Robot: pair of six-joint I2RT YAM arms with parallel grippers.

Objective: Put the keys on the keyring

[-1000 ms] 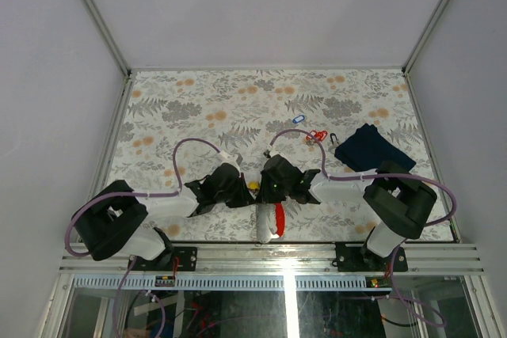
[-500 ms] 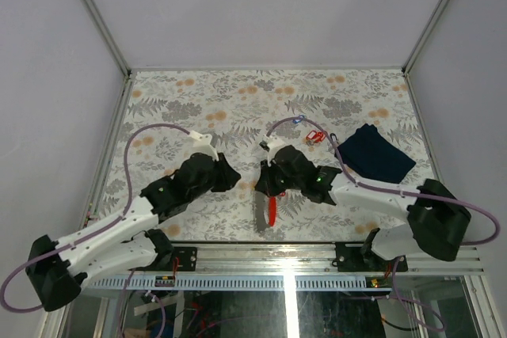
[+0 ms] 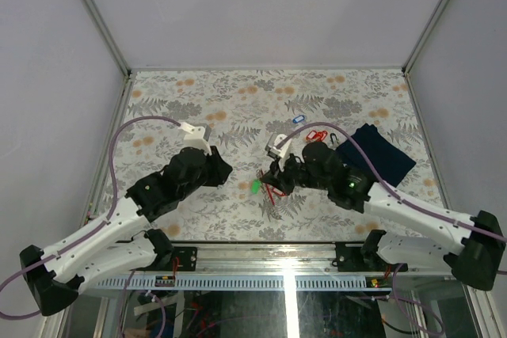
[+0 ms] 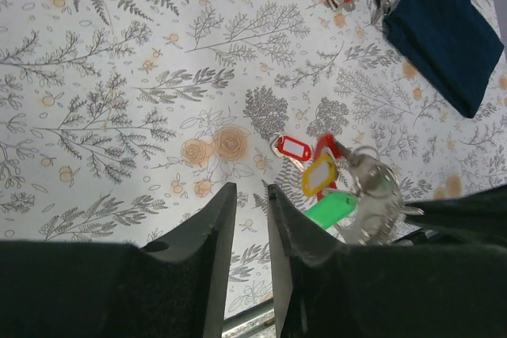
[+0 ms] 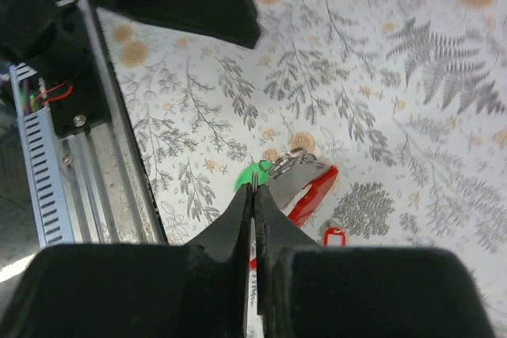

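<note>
My right gripper [image 5: 253,187] is shut on the thin wire of the keyring [image 5: 288,159], held well above the table. A bunch hangs from the ring: a green tag [image 5: 249,174], a red strip [image 5: 314,191] and a small red tag [image 5: 334,237]. In the left wrist view the bunch shows red [image 4: 291,148], yellow [image 4: 320,175] and green [image 4: 333,207] tags beside silvery keys [image 4: 372,184]. My left gripper [image 4: 249,189] stands a little open with nothing between its fingers, just left of the bunch. In the top view the right gripper [image 3: 272,177] and the left gripper [image 3: 224,170] stand apart.
More keys lie further back: a red-tagged pair [image 3: 317,135] and a blue-tagged one [image 3: 298,119]. A small black clip [image 3: 334,138] lies next to a folded navy cloth [image 3: 384,152]. The metal rail [image 5: 71,187] runs along the near table edge.
My left gripper has opened, let go of the bunch and drawn back to the left. The right arm has risen and keeps its grip on the ring.
</note>
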